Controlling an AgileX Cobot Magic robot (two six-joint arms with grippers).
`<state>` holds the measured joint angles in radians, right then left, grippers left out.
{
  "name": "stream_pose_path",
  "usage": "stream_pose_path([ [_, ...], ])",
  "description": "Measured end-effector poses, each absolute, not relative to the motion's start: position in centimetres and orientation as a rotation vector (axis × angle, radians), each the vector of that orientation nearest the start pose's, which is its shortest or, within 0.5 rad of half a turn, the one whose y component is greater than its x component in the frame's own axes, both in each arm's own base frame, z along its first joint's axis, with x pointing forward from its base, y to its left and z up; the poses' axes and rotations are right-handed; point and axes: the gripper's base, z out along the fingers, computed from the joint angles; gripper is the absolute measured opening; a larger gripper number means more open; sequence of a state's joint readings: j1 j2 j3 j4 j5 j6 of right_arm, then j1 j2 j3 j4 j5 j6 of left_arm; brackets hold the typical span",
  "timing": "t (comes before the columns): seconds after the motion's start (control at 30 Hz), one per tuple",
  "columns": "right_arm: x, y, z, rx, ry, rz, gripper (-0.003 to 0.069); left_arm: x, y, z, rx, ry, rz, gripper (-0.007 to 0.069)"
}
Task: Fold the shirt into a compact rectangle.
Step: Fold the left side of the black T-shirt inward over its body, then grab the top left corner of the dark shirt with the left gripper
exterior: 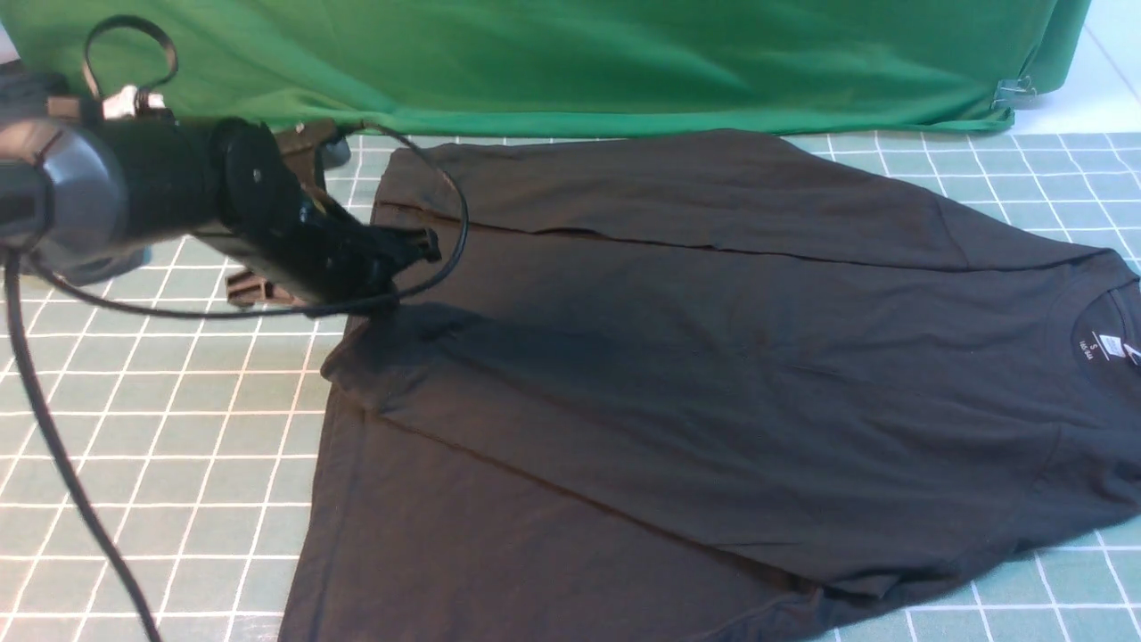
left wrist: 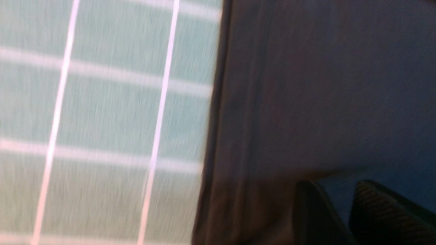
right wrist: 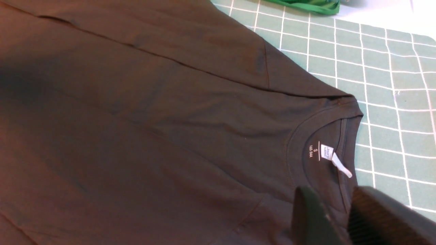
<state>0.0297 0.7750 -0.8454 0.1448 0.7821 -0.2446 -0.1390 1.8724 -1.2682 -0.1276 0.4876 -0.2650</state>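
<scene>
Item, the shirt [exterior: 695,374]: black, spread flat on the surface [exterior: 178,428], a pale green mat ruled in white squares; its far side is folded in over the body along a long straight edge, and a second crease runs along the side nearer the robot; Item, left gripper [exterior: 419,248]: held over the shirt's hem end, the cloth's edge directly beneath it; the left wrist view is blurred, yet its fingers [left wrist: 313,217] show slightly spread, with nothing between them; we cannot tell whether they touch the cloth; Item, right gripper [right wrist: 335,190]: slightly spread too, holding nothing, with the round collar just ahead of its tips and the white neck label [right wrist: 328,153] a little beyond; Item, green cloth [exterior: 570,62]: draped along the far side of the surface, beyond both grippers.
</scene>
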Motion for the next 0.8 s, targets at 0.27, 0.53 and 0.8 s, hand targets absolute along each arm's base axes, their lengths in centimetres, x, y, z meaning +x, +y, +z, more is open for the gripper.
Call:
stream_pose_path([
  [0.27,14.3,1.3,35.7,-0.244,2.172,0.048,0.0183,44.5,-4.2,28.0,-0.491,2.301,-0.477,0.0353],
  [0.53,14.4,1.3,35.9,-0.239,2.147,0.044,0.0190,47.9,-5.7,23.6,-0.576,2.422,-0.652,0.0354],
  [0.8,14.6,1.3,36.1,-0.233,2.121,0.040,0.0198,49.4,-6.3,18.4,-0.684,2.510,-0.745,0.0307],
])
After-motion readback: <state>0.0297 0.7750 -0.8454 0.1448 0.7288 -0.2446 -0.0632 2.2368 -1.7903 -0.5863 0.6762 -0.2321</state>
